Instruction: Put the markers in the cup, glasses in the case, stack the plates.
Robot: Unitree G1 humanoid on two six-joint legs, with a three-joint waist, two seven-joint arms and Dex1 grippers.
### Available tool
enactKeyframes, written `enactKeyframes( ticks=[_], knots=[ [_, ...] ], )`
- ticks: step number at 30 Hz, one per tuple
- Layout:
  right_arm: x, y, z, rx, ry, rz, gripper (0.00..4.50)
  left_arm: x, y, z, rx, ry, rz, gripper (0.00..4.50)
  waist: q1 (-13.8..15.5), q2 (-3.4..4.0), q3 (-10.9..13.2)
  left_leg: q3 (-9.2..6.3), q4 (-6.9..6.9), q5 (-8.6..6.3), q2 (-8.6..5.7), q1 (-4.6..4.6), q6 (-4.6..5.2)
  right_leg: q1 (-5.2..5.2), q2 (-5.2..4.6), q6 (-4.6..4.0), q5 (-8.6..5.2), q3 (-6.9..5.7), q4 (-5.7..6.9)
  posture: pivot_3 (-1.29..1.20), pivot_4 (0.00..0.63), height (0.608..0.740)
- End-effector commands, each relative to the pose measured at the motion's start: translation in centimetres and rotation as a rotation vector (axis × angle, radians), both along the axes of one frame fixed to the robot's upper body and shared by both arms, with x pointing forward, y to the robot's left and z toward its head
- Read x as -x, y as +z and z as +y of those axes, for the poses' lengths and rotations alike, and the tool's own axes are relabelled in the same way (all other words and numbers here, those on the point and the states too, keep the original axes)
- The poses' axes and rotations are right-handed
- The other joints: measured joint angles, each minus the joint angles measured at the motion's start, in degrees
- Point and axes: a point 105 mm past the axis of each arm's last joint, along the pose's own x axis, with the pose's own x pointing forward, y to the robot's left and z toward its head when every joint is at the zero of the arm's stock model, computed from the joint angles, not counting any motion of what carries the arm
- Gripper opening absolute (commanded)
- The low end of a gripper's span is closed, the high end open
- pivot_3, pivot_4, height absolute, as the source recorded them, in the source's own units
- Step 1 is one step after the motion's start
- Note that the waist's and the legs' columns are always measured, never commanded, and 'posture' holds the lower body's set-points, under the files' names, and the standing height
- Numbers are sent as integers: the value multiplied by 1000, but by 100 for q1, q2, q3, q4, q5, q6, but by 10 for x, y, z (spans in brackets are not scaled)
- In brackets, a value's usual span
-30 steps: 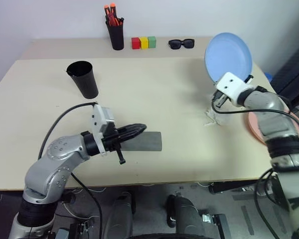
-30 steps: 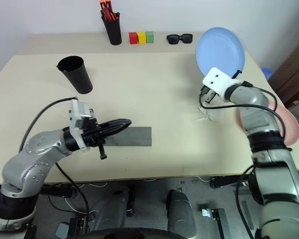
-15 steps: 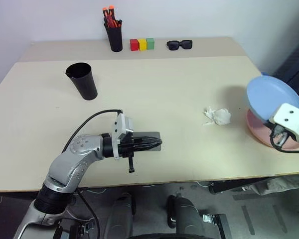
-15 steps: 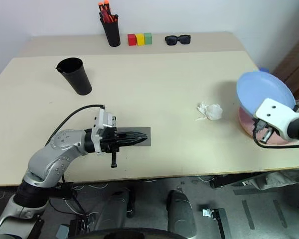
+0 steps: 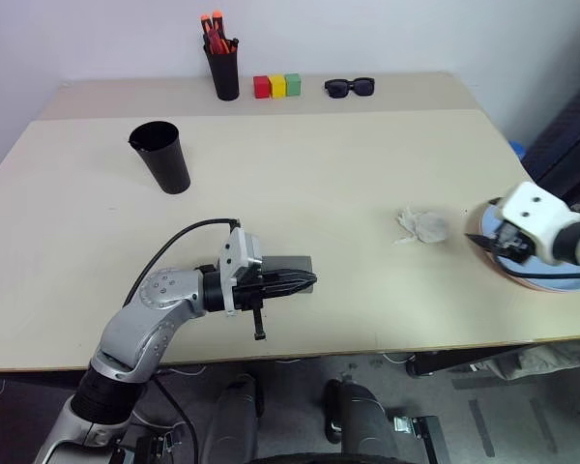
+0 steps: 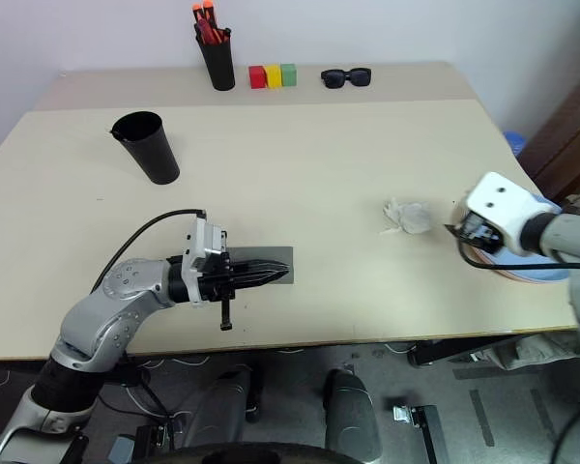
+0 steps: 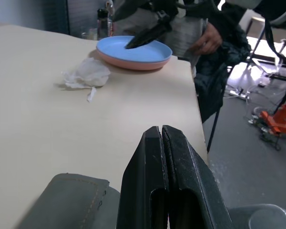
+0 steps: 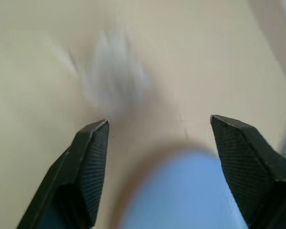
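Note:
The light blue plate lies stacked on the salmon pink plate at the table's right edge. My right gripper hovers open just over the blue plate's near rim, holding nothing. My left gripper is shut and empty, pointing right, its tips over the right end of the closed grey case near the front edge. The wide black cup stands upright at the far left. The markers and the glasses are in view.
A crumpled tissue lies between the case and the plates. Along the back edge stand a narrow black cup of orange-capped markers, three coloured blocks and black sunglasses. A person's hand shows beyond the table's right side.
My right gripper carried the blue plate from upright above the table down onto the pink plate, then opened and let go. My left gripper sank a little toward the case.

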Motion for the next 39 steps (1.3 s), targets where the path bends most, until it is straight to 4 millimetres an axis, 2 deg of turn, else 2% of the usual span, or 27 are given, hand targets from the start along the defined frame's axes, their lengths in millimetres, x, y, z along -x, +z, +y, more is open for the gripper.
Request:
enactKeyframes(
  ticks=[1, 6, 7, 9, 14, 15, 20, 24, 29, 31, 32, 34, 39],
  knots=[
    [-15, 2, 5, -39, -28, -45, 3459, 2, 9, -4, 8, 1, -62, 0, 17, 2, 1, 1, 0, 0, 0, -1, 0, -1, 0, 0, 0, 0, 0, 0, 150, 740],
    [-37, -31, -4, -104, -160, 27, 3459, 0, 12, -4, 5, 26, -75, 0, 23, 0, 0, 0, 1, 5, -2, -5, 8, -1, 0, -1, 1, 0, 0, 0, 150, 740],
    [-38, -33, -5, -122, -178, 35, 3226, 0, 14, -3, 5, 32, -76, 0, 21, 1, 0, 0, 1, 6, -2, -5, 9, -1, 0, -1, 1, 0, 0, 0, 150, 740],
    [-39, -35, -6, -144, -195, 43, 2634, 0, 15, -2, 7, 37, -76, 0, 15, 1, 0, 1, 0, 8, -2, -5, 12, -2, 0, -1, 2, 0, 1, 0, 150, 740],
    [-34, -23, -1, -189, -169, 32, 137, 2, 16, -5, 10, 39, -71, 0, 18, 2, 0, 0, 0, 8, -2, -4, 13, 0, 0, 0, 2, 0, 2, 0, 150, 740],
    [-33, -20, -1, -189, -165, 27, 55, 2, 16, -6, 10, 39, -71, 0, 18, 2, 0, 0, 0, 8, -2, -4, 13, 0, 0, 0, 1, 0, 2, 0, 150, 740],
    [-21, 16, -22, -128, -215, -56, 55, 1, 18, -8, 18, 35, -66, 0, 28, 3, 1, 1, 1, 7, -2, -6, 13, -2, 0, 0, 1, 0, 2, 0, 150, 740],
    [0, 44, -55, -57, -301, -95, 55, 1, 17, -9, 19, 18, -54, 0, 34, 3, 1, 1, 0, 2, -2, -4, 4, -2, 0, 0, 1, 0, 1, 0, 150, 740],
    [19, 35, -75, -25, -356, -13, 55, -3, 15, -12, 21, 7, -49, 0, 13, 2, 0, 1, -1, 1, -2, -3, 5, -1, 0, 1, 0, 0, 0, 0, 150, 740],
    [21, 27, -80, 6, -370, 2, 626, -6, 15, -12, 20, 9, -56, 0, -7, 4, -1, 1, 0, -1, -1, 0, 2, 0, 0, 1, 0, 0, 0, 0, 150, 740],
    [21, 26, -81, 23, -375, -5, 875, -8, 16, -11, 22, 16, -62, 0, -9, 5, -1, 1, 0, -1, -1, 1, 2, 0, 0, 1, 0, 0, 0, 0, 150, 740],
    [15, 29, -75, 44, -350, -51, 1865, -11, 19, -9, 37, 37, -70, 0, -17, 7, 0, 1, 0, -1, -1, 0, 2, -2, 0, 0, 0, 0, 0, 0, 150, 740],
    [-7, 42, -36, -26, -179, -165, 1865, -24, 20, 12, 40, 171, -98, 0, -53, 6, 1, 1, -1, -1, -1, 0, 2, -3, 0, 1, 0, 0, 0, 0, 150, 740]
  ],
)
